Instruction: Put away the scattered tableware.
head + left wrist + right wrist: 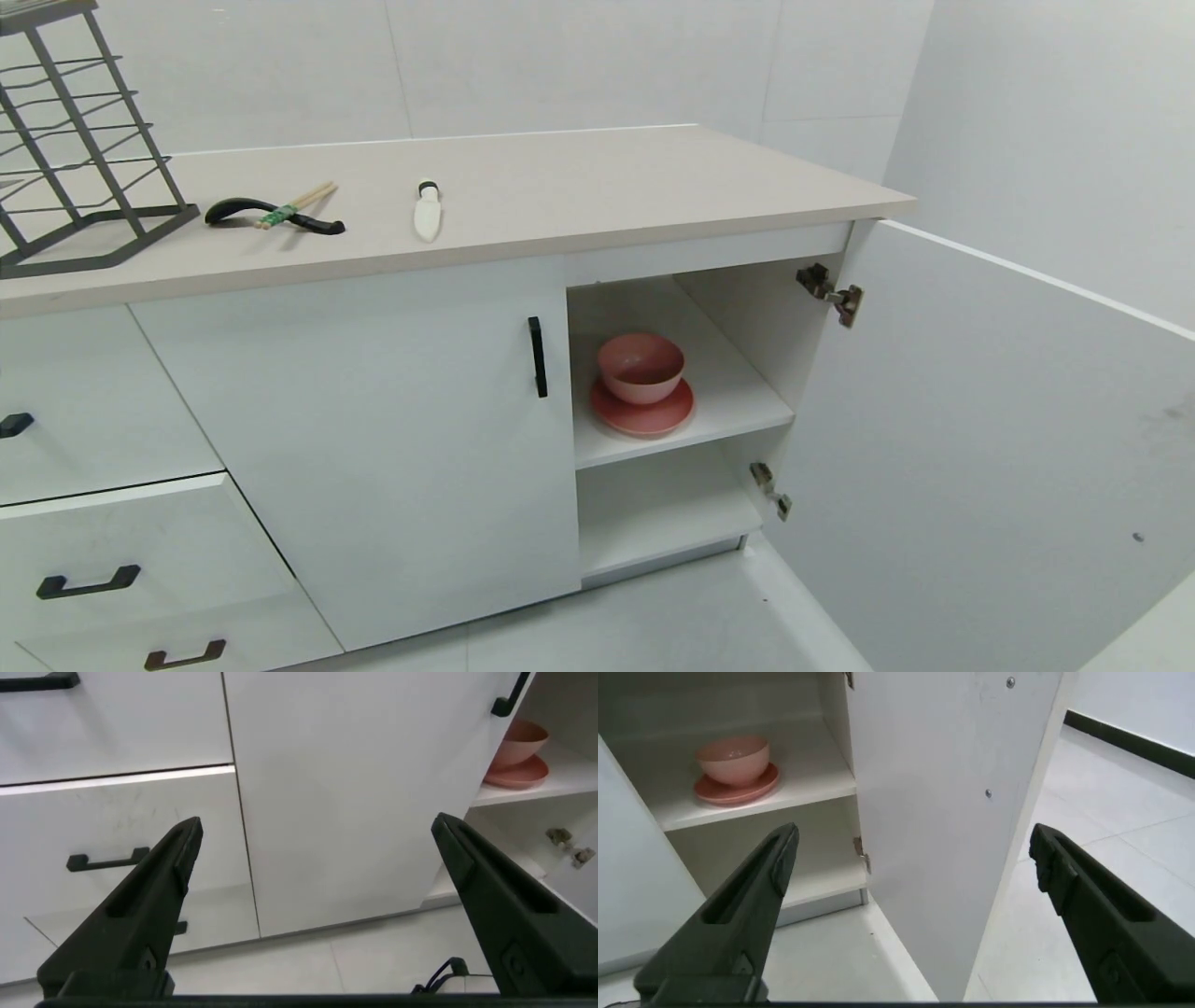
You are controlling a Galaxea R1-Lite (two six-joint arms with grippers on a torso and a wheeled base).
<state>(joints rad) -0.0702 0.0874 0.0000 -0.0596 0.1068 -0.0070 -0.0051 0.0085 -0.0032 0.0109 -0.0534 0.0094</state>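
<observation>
On the smooth beige surface point(579, 177), a curved black spoon point(233, 207) lies back from the front edge. Wooden chopsticks point(313, 196) slant across it, and a white utensil point(428, 215) points at the wall. A round pink bowl point(640, 367) sits on a pink plate point(644, 418) on the upper shelf point(738, 392), beside the wide-open door point(980, 448). We hold our left gripper point(318, 826) and right gripper point(915, 833) spread, grasping nothing.

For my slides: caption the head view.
Pink bowl on plate in open cabinet; black ladle, chopsticks, white utensil on countertop.
</observation>
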